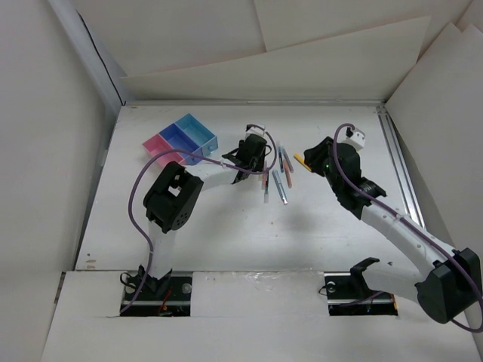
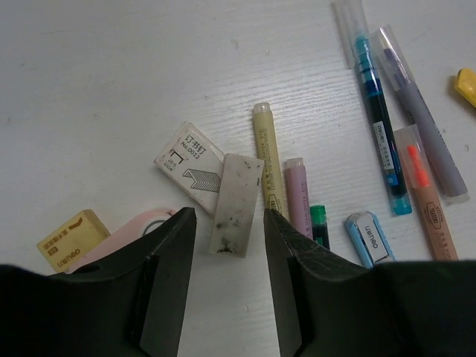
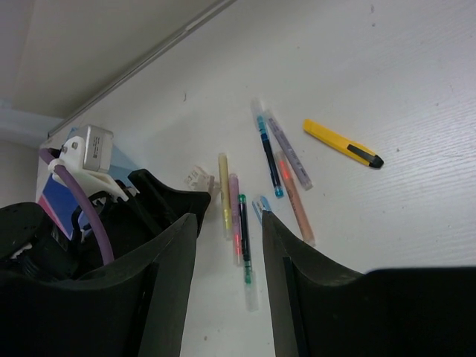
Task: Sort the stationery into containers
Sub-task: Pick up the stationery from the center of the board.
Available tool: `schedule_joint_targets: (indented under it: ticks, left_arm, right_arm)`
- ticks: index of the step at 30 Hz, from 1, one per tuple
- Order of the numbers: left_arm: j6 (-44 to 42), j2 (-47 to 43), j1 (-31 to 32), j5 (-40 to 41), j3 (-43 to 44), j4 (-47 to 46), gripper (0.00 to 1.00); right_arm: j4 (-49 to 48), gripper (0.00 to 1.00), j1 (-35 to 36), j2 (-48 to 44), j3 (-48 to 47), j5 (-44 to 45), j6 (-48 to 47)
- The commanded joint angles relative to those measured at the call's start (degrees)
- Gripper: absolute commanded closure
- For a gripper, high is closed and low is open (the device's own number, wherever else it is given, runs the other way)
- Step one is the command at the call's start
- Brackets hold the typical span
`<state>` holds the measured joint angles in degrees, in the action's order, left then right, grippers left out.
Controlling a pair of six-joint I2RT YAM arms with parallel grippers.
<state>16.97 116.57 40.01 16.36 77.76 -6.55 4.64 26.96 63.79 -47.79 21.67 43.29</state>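
Observation:
The stationery lies in a loose cluster on the white table (image 1: 226,226). A dirty white eraser (image 2: 236,204) has its near end between the tips of my left gripper (image 2: 227,214), which is open with a small gap on each side. Beside the eraser lie a staple box (image 2: 190,165), a yellow highlighter (image 2: 268,160), a pink highlighter (image 2: 299,197), a green pen (image 2: 320,225) and a long light-blue pen-like tool. Blue (image 2: 378,126), purple (image 2: 420,119) and orange (image 2: 431,201) pens lie farther right. My right gripper (image 3: 227,217) hovers open above the pens (image 3: 242,223). The containers (image 1: 181,139) stand at the back left.
A yellow eraser (image 2: 73,239) and a pink tape roll (image 2: 141,227) lie left of my left fingers. A yellow utility knife (image 3: 342,143) lies right of the pens. A metal rail (image 1: 400,166) runs along the table's right edge and white walls enclose it.

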Motion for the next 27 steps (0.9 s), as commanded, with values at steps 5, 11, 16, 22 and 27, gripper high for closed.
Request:
schedule_joint_targets:
  ticks: [5,11,16,22,27]
  left_arm:
    - [-0.53,-0.21,-0.37,1.75,1.16,-1.01,0.6]
    - [-0.54,2.25,-0.37,1.22,3.02,0.04,0.69]
    - [-1.06,2.25,-0.37,1.22,4.15,0.04,0.73]
    - [-0.01,-1.07,-0.37,0.43,2.32,-0.57,0.92]
    - [2.01,-7.4,-1.15,-2.81,1.17,-1.1,0.92]
  right_arm:
    - [-2.97,0.54,-0.42,-0.51,-0.2,-1.37,-0.92]
    - [-2.97,0.54,-0.42,-0.51,-0.2,-1.37,-1.45]
    - [-2.97,0.54,-0.42,-1.65,-0.2,-1.37,-1.45]
    - [-2.97,0.54,-0.42,-2.27,-0.2,-1.37,-1.45]
    - [-2.97,0.54,-0.42,-2.27,-0.2,-1.37,-1.45]
